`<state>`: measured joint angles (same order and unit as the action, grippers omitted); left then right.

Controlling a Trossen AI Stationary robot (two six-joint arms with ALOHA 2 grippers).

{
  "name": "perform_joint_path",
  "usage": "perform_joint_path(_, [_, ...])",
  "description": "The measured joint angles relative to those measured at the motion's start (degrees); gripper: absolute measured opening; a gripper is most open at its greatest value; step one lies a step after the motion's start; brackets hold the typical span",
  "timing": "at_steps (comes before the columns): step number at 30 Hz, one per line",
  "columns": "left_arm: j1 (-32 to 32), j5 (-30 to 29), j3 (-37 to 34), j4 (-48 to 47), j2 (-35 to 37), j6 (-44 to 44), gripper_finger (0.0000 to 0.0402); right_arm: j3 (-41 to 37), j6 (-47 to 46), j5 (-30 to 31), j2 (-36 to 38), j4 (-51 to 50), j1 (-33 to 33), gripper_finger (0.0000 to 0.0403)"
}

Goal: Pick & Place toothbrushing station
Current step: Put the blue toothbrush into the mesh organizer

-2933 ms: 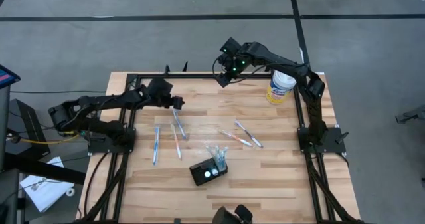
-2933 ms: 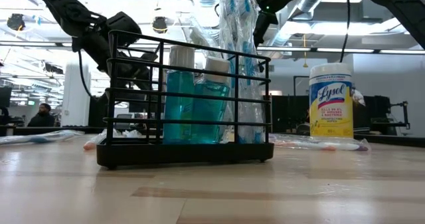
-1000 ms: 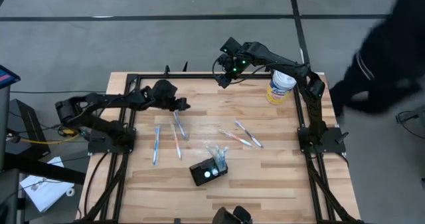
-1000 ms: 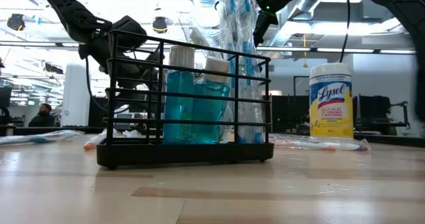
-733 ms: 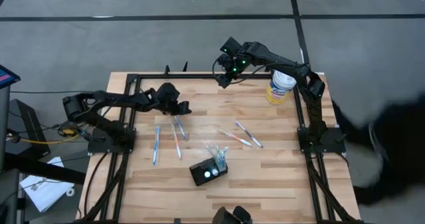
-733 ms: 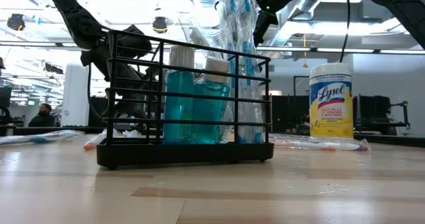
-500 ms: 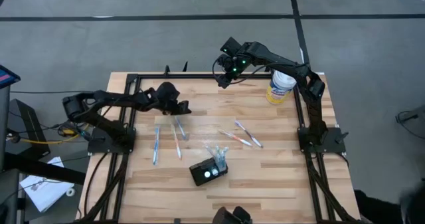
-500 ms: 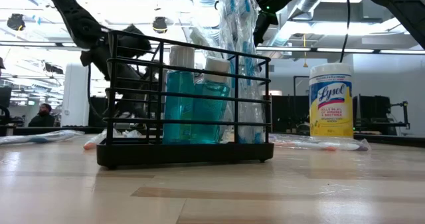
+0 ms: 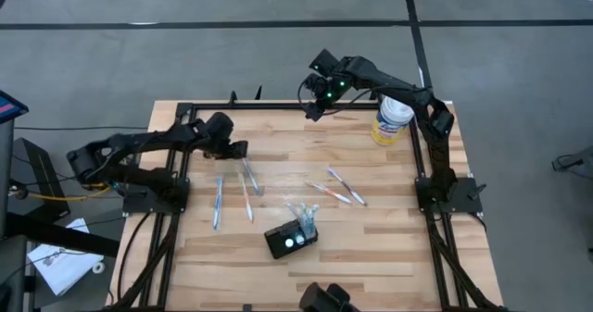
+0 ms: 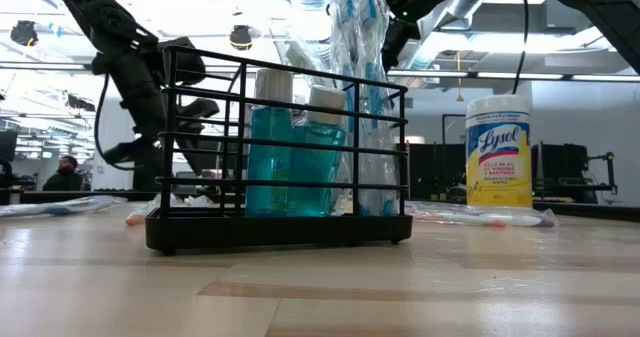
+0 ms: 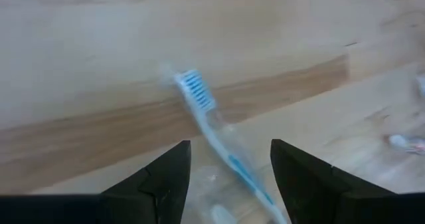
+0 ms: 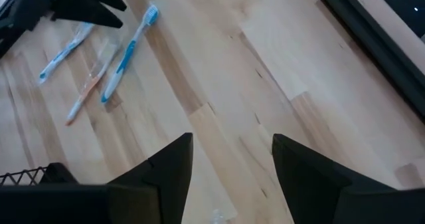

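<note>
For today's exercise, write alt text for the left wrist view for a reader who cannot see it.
A blue-bristled toothbrush lies slanted on the wooden table, running between the open fingers of the left gripper.

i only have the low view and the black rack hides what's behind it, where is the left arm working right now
observer: The left gripper is over the far end of a blue toothbrush that lies flat on the table, behind the rack.
operator: has it got hold of it
observer: No. In the left wrist view its fingers stand open on either side of the brush, and the bristle end lies on the wood ahead of them.
operator: and the right arm
observer: The right gripper is at the table's far edge, open with nothing in it.
</note>
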<state>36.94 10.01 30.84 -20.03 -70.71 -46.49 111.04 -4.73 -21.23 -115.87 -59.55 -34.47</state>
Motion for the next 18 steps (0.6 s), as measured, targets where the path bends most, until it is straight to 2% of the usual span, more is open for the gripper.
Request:
perform_joint_path(5, [-0.1, -0.8, 0.4, 0.4, 0.0, -1.5, 0.0204, 0.0, 0.7, -0.5, 0.0, 0.0, -0.6, 0.0198])
perform_joint_path(12, [-0.2, -0.4, 0.4, 0.7, -5.1, -2.2, 0.0204, 0.0, 1.3, -1.7, 0.0, 0.3, -0.6, 0.0194])
perform_joint_path(18, [-0.2, 0.1, 0.4, 6.0, -8.6, -3.2, 0.0204, 0.0, 1.3, -3.1, 0.0, 0.3, -0.6, 0.0194])
